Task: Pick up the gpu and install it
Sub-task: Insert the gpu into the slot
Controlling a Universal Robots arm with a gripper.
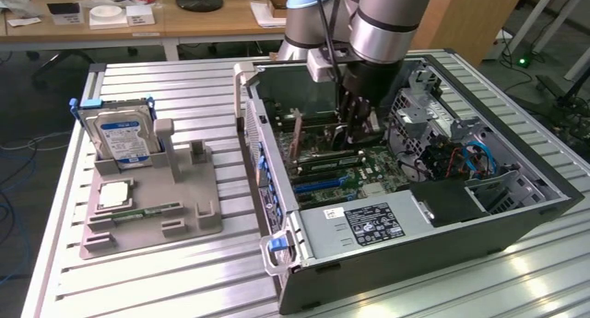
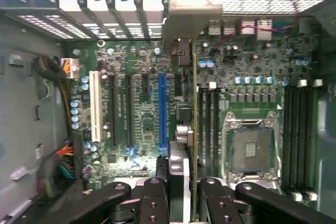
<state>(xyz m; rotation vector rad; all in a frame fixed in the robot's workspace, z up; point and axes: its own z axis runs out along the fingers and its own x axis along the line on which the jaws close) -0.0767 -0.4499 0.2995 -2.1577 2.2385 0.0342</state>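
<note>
Gripper (image 2: 182,187) was down inside the open computer case (image 1: 516,214), fingers (image 2: 154,192) pinched on either side of the gpu (image 2: 178,161).

- The wrist view caught the card edge-on: a thin green board edge with the dark cooler bulk against it, running away from the fingertips toward the silver bracket (image 2: 191,3) at the far end, next to the case's rear wall.
- The card's lower edge was hidden behind its own body, so I could not tell whether it touched a slot or hung clear of the motherboard (image 2: 142,124).
- In the exterior view the arm's wrist and the gripper (image 1: 355,121) covered most of the card, which was hard to separate from the dark hardware there.
- The long blue slot (image 2: 161,108) lay just beside the card on one flank, and a white slot (image 2: 95,106) lay further out on that side.
- On the other flank were the bare CPU socket (image 2: 251,148) and then the memory slots (image 2: 296,129).
- The power supply (image 1: 364,225) sat in the case nearer the camera than the gripper.
- Well apart from the gripper, to the exterior view's left, a grey fixture (image 1: 184,221) on the table (image 1: 166,276) held an upright hard drive (image 1: 123,138) and a memory stick (image 1: 148,211) lying flat.
</note>
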